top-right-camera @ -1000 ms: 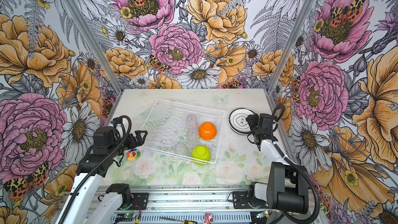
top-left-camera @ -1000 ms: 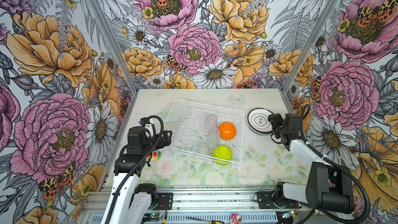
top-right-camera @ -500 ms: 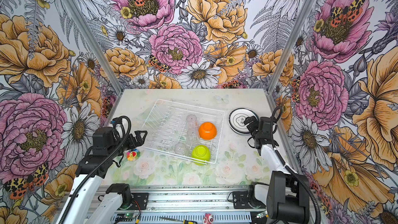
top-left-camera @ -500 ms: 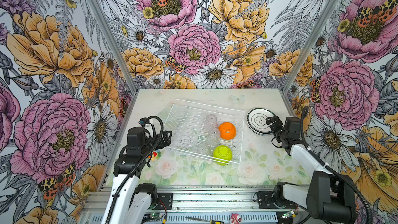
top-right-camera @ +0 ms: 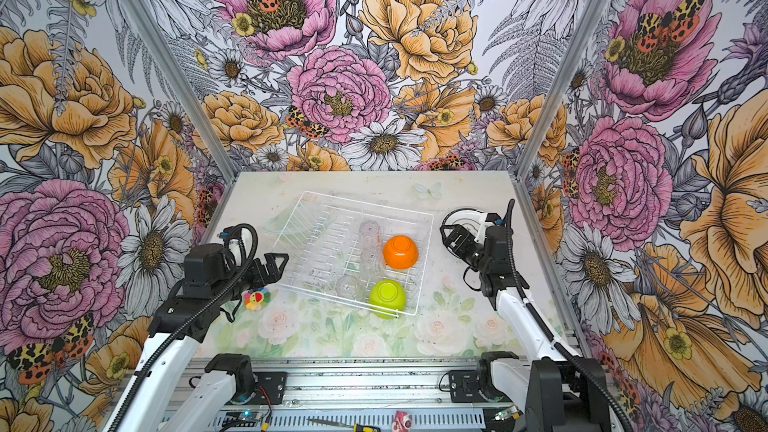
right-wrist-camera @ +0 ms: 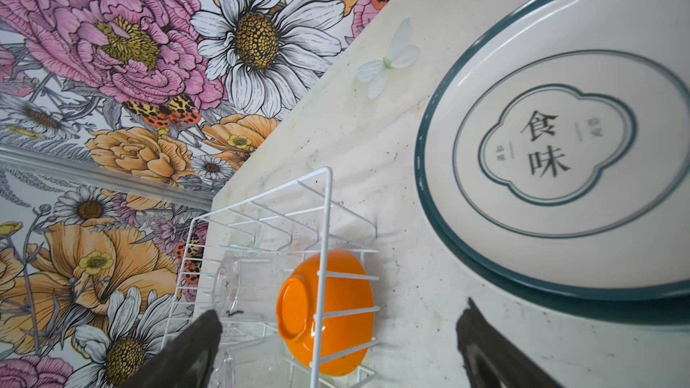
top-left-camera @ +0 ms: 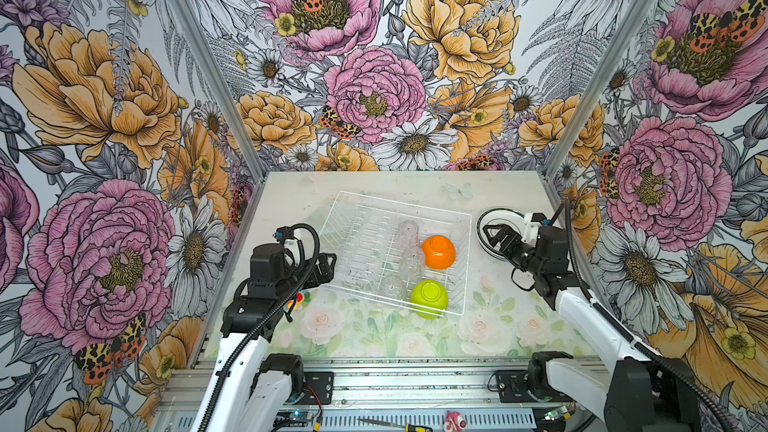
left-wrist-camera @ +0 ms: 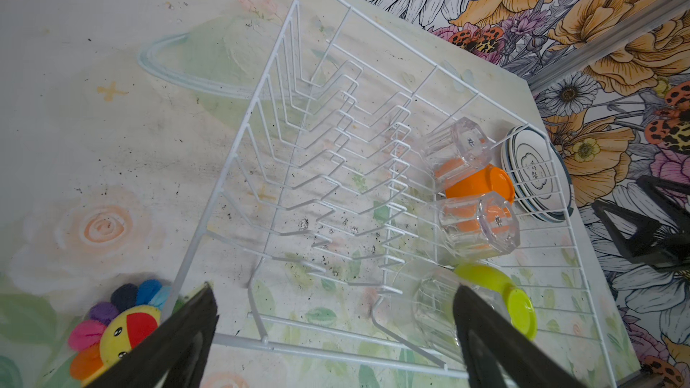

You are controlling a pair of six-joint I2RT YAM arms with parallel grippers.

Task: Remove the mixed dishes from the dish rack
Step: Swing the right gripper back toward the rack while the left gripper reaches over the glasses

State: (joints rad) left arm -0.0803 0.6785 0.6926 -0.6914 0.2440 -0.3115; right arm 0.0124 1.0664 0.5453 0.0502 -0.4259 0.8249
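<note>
The large rectangular white wire dish rack (top-left-camera: 360, 238) is seen at the middle of the floral-printed worktop (top-left-camera: 374, 338), turned at a slight angle. Its row of upright plate-slot prongs is empty. Along its right side an upturned orange bowl (top-left-camera: 438, 252) is held, and nearer the front corner an upturned lime-green bowl (top-left-camera: 429, 298). Just beside the bowls, three clear plastic cups (top-left-camera: 407, 229) are lined up in a row with their bases showing. A stack of round white plates with dark rims and a printed motif (right-wrist-camera: 560, 151) is laid flat on the worktop outside the rack, near its right wall.

The right tool (top-left-camera: 491, 238) is spread wide and nothing is gripped; it is held at the edge of the plates nearest the rack. The left tool (top-left-camera: 326, 268) is likewise spread wide and empty, just beside the rack's left front corner. A small multicoloured plush flower (top-right-camera: 257, 299) is lain on the worktop below it.
</note>
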